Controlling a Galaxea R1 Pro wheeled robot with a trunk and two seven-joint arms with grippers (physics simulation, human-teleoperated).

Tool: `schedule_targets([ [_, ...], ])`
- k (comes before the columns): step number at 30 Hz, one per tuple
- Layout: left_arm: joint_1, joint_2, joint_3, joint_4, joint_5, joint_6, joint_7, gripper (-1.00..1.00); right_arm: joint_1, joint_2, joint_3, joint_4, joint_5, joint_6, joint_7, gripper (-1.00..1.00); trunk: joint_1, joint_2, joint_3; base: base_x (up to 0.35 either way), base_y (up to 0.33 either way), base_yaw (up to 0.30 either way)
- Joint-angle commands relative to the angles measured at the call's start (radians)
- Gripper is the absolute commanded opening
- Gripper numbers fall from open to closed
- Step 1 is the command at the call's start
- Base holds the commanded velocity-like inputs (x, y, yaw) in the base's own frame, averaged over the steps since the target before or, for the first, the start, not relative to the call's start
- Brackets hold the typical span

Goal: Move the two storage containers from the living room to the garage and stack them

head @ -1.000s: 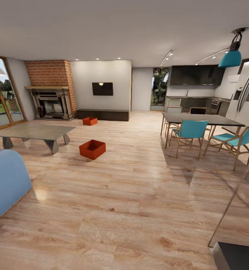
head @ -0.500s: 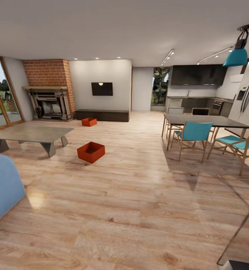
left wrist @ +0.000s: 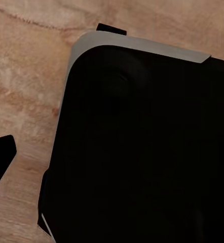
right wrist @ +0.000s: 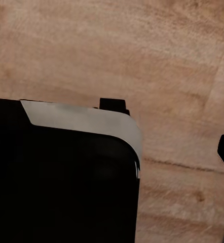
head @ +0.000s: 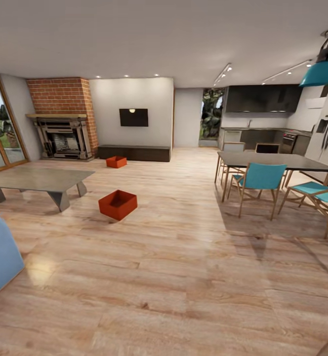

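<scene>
While both orange-red storage containers sit on the light wood-plank floor (head: 184, 257) of the living room, nothing of the task is done as far as the views show. The nearer storage container (head: 117, 204) lies open-topped just beside the grey coffee table (head: 38, 179); the farther storage container (head: 116, 161) rests well beyond it, near the low dark media cabinet (head: 134, 152) and the brick fireplace (head: 62, 118). Neither is lifted or carried. The wrist views look down on plank flooring and a dark rounded body of the robot (left wrist: 142, 152), with nothing of the fingers clear enough to judge, so I cannot tell whether either gripper is apart or together, nor place the containers relative to them. Left to do, by my reckoning: reach the bins, take them up, carry them to the garage, and stack them.
</scene>
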Motion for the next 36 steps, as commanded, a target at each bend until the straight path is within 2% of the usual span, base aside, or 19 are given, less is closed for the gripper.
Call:
schedule_targets([
  [1, 0.0, 0.0, -0.001, 0.0, 0.004, -0.001, 0.001, 1.0, -0.001, 0.0, 0.002, 0.002, 0.002, -0.005, -0.003, 1.0, 0.001, 0.0, -0.001, 0.321, 0.0, 0.0],
  [36, 0.0, 0.001, -0.001, -0.002, 0.005, 0.0, 0.001, 1.0, -0.001, -0.001, 0.001, 0.002, 0.002, -0.003, -0.003, 1.0, 0.001, 0.0, -0.001, 0.321, 0.0, 0.0],
])
